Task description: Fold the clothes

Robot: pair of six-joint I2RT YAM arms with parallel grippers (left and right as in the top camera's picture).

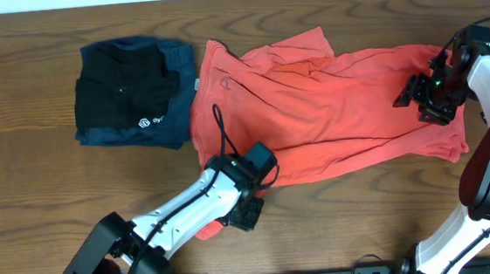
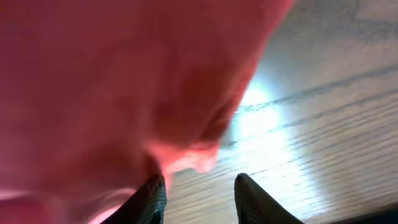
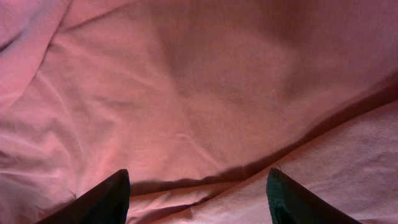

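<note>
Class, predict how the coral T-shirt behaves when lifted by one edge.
Probably floppy: the T-shirt lies creased and rumpled. Likely to sag and trail, being spread wide. Pushed, it would probably bunch, as its folds suggest.

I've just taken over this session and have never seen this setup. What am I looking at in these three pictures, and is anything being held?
Two robot arms work at a wooden table, each ending in a two-finger gripper. The wide picture looks straight down from above. The other two come from small cameras on the wrists, so the dark shapes at their bottom edges are each gripper's own fingers. On the table lies a crumpled red shirt. To its left is a folded black garment on top of a folded navy garment. The left gripper is at the shirt's near edge. Its fingers are apart with bare wood showing between them, and nothing is visibly pinched. The right gripper hovers open over the shirt's right part, holding nothing.
</note>
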